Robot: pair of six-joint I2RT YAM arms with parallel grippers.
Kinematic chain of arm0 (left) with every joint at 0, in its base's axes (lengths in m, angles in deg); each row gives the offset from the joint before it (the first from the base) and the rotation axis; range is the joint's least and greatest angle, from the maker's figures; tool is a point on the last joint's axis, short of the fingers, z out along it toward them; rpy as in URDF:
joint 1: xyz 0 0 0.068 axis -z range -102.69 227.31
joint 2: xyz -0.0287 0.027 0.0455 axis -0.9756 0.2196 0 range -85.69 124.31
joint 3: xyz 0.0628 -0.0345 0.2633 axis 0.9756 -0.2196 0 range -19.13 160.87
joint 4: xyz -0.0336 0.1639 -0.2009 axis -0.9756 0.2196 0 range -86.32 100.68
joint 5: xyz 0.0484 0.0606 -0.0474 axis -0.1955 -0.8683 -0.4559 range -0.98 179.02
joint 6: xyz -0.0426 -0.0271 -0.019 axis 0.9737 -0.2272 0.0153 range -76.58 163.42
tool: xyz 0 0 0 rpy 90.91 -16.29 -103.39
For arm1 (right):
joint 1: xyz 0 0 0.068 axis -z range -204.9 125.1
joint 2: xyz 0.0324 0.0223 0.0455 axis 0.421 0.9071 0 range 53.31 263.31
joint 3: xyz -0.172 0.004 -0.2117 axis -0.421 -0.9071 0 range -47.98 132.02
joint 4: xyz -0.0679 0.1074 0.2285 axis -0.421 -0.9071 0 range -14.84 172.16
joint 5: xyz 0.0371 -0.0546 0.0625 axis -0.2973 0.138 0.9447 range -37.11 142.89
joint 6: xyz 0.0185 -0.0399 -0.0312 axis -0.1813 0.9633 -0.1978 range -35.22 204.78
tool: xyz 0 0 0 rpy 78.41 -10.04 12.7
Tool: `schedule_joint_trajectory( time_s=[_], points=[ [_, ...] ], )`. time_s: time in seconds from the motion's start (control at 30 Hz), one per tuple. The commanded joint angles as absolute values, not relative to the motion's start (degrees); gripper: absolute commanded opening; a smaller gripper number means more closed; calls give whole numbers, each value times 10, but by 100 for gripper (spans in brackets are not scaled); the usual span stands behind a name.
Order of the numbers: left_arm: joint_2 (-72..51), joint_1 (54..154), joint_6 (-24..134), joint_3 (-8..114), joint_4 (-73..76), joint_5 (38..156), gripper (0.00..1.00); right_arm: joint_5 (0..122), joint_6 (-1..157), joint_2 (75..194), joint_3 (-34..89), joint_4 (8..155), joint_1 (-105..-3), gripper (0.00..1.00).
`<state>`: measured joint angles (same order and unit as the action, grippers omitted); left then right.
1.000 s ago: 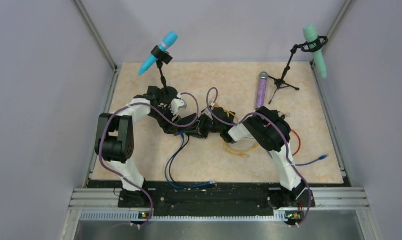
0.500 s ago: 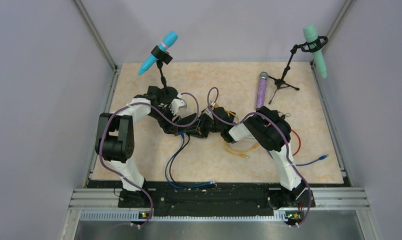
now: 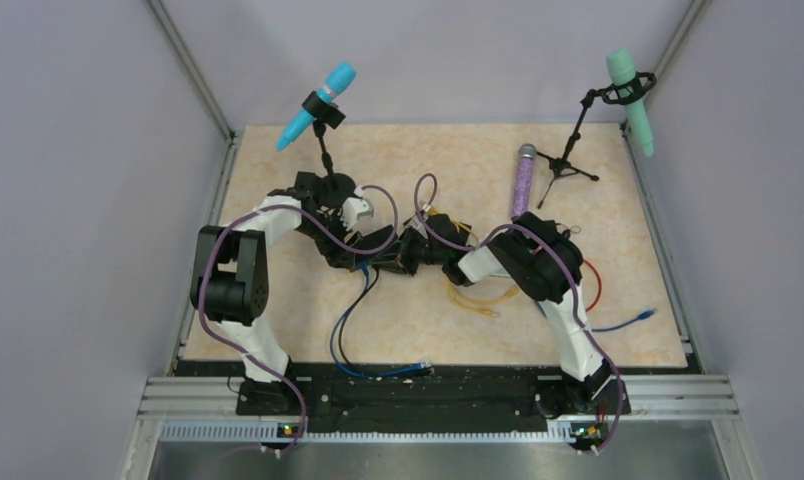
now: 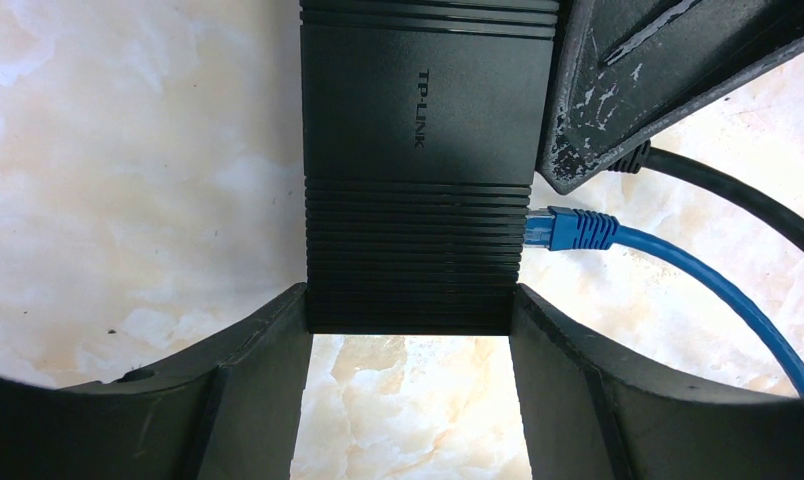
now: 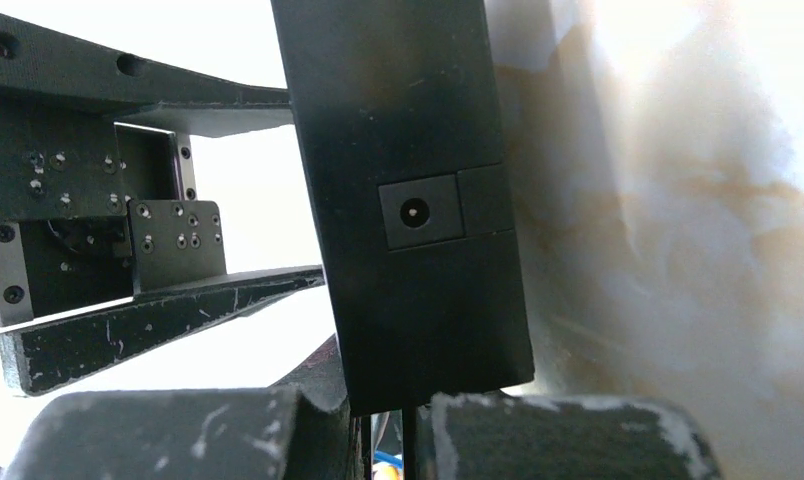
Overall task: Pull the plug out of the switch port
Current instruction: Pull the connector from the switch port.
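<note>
The switch, a flat black ribbed box, lies on the marbled table. My left gripper clasps its near end, one finger against each long side. A blue plug sits in a port on the switch's right edge, and its blue cable trails off to the right. Beside it a black cable runs in under one of my right gripper's fingers, which hides its end. In the right wrist view my right gripper is shut just below the switch's end face with the round socket. What it pinches is hidden. From above both grippers meet over the switch.
A blue microphone on its stand rises just behind the left arm. A green microphone stands at the back right and a purple one lies near it. Yellow, red and blue cables lie loose around the arms.
My right gripper's jaws have closed down. Arms, switch and cables look unmoved in the top view.
</note>
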<state>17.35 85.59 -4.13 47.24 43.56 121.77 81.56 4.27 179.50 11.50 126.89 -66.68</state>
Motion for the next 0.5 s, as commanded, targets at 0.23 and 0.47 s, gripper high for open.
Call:
schedule_joint_trajectory(
  time_s=[0.23, 0.47],
  points=[
    [252, 870, 44, 491, 528, 1290, 0, 872, 206, 1745, 201, 1115, -682, 0],
    [252, 870, 49, 494, 530, 1287, 0, 953, 248, 1738, 208, 1076, -687, 0]
  ],
)
